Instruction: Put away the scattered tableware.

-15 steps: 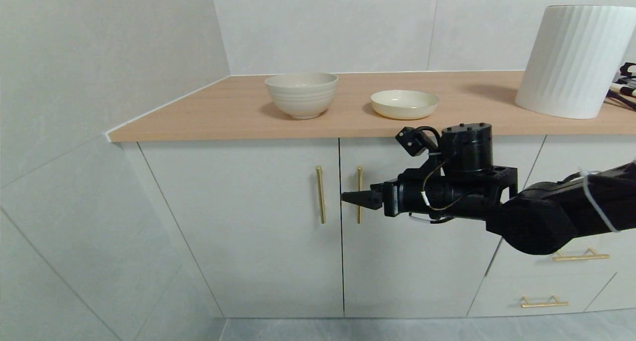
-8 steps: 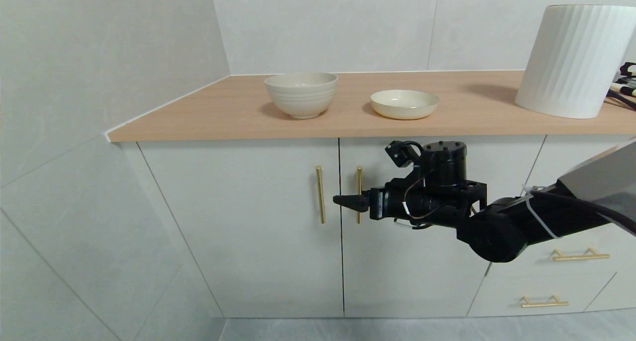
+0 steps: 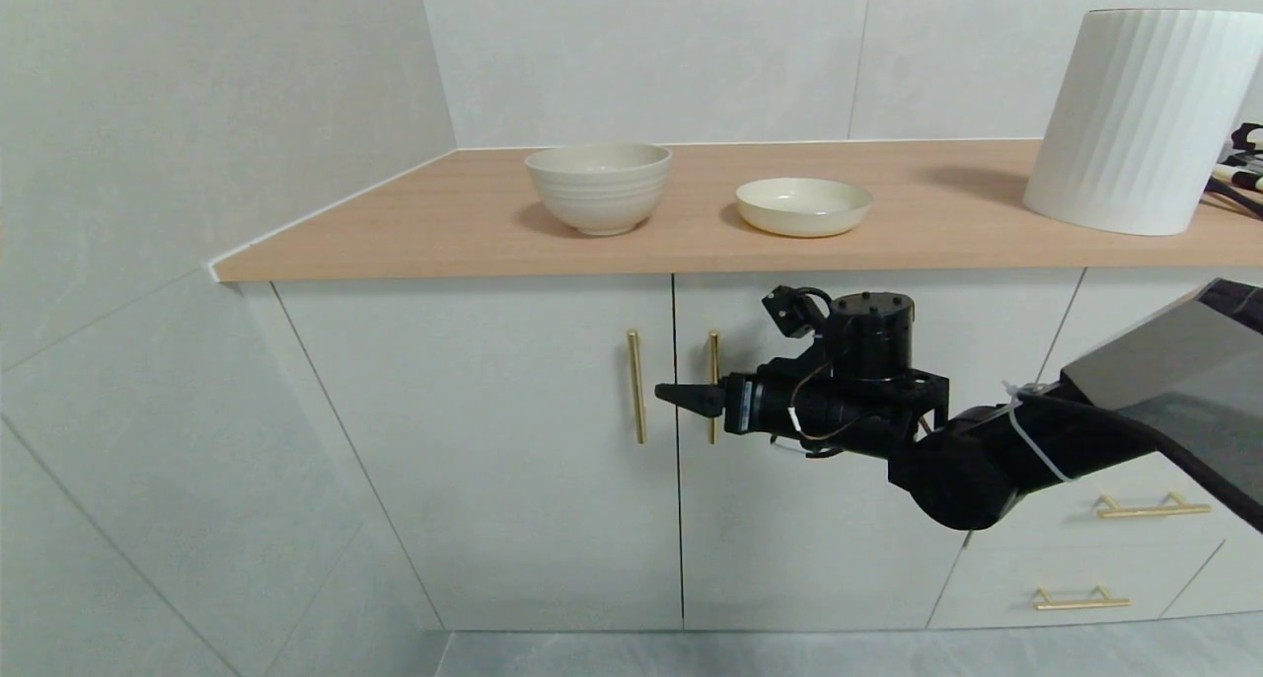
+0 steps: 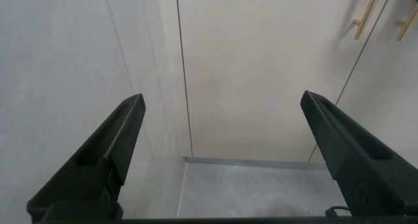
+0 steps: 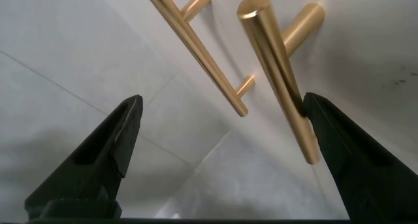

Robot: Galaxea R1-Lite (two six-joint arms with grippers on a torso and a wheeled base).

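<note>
While bowl (image 3: 599, 188) and dish (image 3: 803, 206) sit on the counter (image 3: 444, 225) above, right hand (image 3: 679, 398) spread by a door handle (image 3: 712, 361)

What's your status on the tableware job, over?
Right claw open at the right door handle, not gripping. Left claw open, empty. Bowl and dish on counter. Cupboard doors shut, nothing blocking.

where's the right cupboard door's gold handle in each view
Head view: right door's handle, just behind the right gripper.
Left wrist view: the farther of two gold bars.
Right wrist view: the nearer, thicker bar.
Shared landmark: left door's handle.
</note>
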